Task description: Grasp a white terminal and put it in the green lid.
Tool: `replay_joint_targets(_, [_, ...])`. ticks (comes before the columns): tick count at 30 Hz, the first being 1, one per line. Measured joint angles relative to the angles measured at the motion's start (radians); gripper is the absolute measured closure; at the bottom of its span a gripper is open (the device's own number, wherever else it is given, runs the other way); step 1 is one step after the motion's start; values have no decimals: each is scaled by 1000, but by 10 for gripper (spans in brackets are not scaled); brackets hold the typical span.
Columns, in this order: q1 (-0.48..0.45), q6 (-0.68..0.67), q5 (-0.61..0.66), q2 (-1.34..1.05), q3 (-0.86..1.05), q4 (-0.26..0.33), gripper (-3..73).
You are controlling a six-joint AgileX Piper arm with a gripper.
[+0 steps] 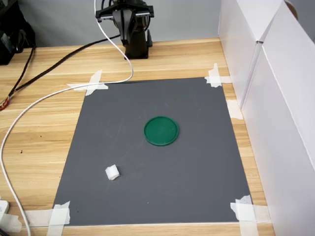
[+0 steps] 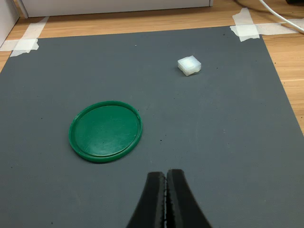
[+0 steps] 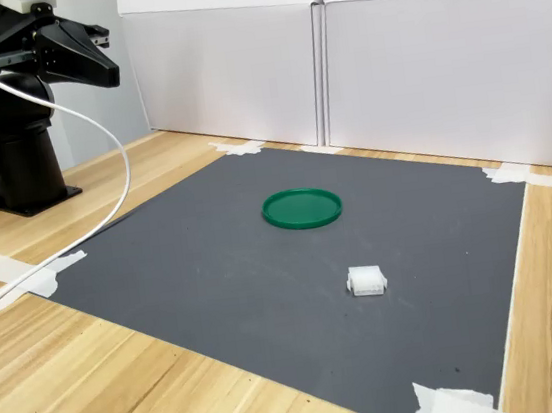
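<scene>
One white terminal [image 1: 112, 172] is seen lying loose on the dark mat [image 1: 197, 187] taped to the worktop [image 1: 44, 142], well apart from the empty green lid [image 1: 161, 131], while the end effector [image 2: 166, 199], clenched on nothing, is held back clear of both, presumably pre-approach.

White terminal [image 3: 367, 280] near green lid [image 3: 301, 207]

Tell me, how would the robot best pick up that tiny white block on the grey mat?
Probably from straight above, pinching two opposite flat sides of the white terminal. It lies low and alone on the mat, apart from the green lid, so nothing blocks a descent. The end effector, shut now, must open first.
</scene>
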Motion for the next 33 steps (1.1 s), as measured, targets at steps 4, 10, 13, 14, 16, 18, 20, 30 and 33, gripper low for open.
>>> replay_joint_targets(4, [0, 1, -3, 19, 0, 0, 710])
replay_joint_targets(10, [0, -23, -84, 131, 0, 0, 710])
replay_joint_targets(13, [0, -48, -155, 185, 0, 0, 710])
replay_joint_targets(14, [0, -54, -171, 199, 0, 0, 710])
replay_joint_targets(16, [0, -70, -204, 233, 0, 0, 710])
replay_joint_targets(18, [0, -89, -209, 265, -6, 0, 710])
replay_joint_targets(20, [0, -104, -200, 307, -33, 0, 710])
replay_joint_targets(30, [0, -119, -97, 574, -319, 0, 710])
replay_joint_targets(33, [0, -119, -57, 678, -417, -7, 710])
